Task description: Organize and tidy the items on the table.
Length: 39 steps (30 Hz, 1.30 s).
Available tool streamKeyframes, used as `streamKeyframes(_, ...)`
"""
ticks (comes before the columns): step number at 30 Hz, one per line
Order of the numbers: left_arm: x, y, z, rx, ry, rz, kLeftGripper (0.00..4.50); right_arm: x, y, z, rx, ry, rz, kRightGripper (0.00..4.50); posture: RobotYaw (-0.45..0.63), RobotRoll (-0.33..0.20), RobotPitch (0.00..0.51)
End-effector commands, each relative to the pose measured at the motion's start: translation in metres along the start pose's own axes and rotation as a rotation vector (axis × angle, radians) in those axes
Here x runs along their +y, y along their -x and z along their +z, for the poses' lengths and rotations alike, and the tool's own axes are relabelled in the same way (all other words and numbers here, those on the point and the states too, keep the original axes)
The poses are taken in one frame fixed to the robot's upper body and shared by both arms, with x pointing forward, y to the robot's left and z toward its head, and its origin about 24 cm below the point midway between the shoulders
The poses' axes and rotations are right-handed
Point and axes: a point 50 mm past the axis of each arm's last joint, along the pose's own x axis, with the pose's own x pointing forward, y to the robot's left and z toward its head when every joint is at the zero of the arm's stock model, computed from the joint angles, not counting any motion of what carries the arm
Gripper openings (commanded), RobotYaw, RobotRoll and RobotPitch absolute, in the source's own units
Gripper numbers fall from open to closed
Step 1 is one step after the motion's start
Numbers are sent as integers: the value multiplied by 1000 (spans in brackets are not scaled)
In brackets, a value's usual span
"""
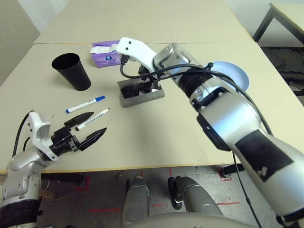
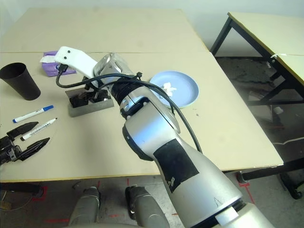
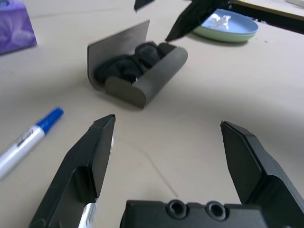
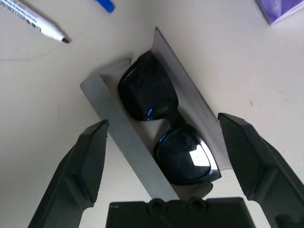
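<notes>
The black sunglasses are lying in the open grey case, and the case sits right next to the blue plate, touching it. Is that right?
Not quite. The black sunglasses do lie in the open grey case, but the case is not touching the blue plate. The right eye view shows bare table between them.
</notes>
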Motion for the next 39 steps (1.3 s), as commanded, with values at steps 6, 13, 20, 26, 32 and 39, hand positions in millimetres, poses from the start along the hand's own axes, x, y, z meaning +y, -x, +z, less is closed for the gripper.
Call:
streamKeyframes(6,0,-8,-7,-2,19,-3,4500,-7,12,-25,26,-56,72,4485,35,0,189)
streamKeyframes(13,6,-12,-1,-65,7,108,4500,-17,76,-58,-138,-256,68,4485,27,0,183)
streamKeyframes(20,16,-12,3,-79,-2,220,4500,16,149,-114,-315,-474,-86,4485,3,0,175)
streamKeyframes(26,20,-26,4,-72,-12,262,4500,53,160,-144,-489,-520,-268,4485,-26,0,172)
streamKeyframes(32,30,-34,1,-12,-29,307,4500,92,153,-173,-617,-500,-358,4485,-41,0,170)
streamKeyframes(39,44,-48,4,42,-51,380,4500,127,140,-205,-631,-383,-288,4485,-34,0,166)
